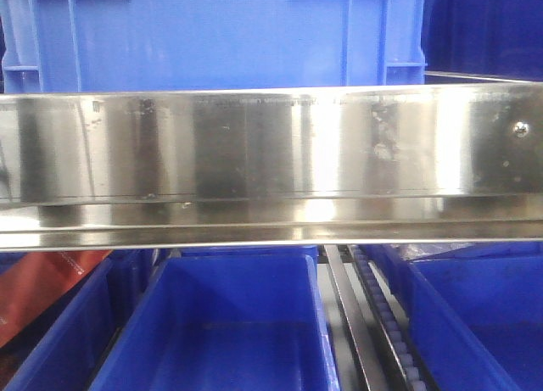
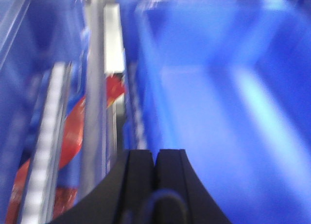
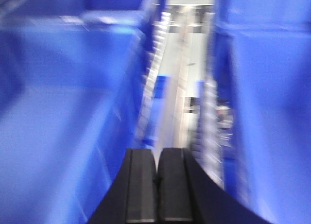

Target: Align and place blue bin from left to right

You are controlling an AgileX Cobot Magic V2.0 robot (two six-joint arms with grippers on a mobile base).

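The blue bin (image 1: 212,26) stands on the upper level behind the shiny steel rail (image 1: 271,153), showing its flat side wall and end ribs. Neither gripper appears in the front view. In the blurred left wrist view, my left gripper (image 2: 155,153) is shut with nothing between its fingers, above the left wall of an open blue bin (image 2: 218,102). My right gripper (image 3: 157,153) is also shut and empty. It hangs over the gap between two lower blue bins, one on its left (image 3: 63,112) and one on its right (image 3: 262,97).
Under the rail, three open blue bins sit side by side: left (image 1: 59,340), middle (image 1: 221,323) and right (image 1: 475,315). A roller track (image 1: 373,323) runs between the middle and right ones. A red object (image 1: 38,289) lies at the far left.
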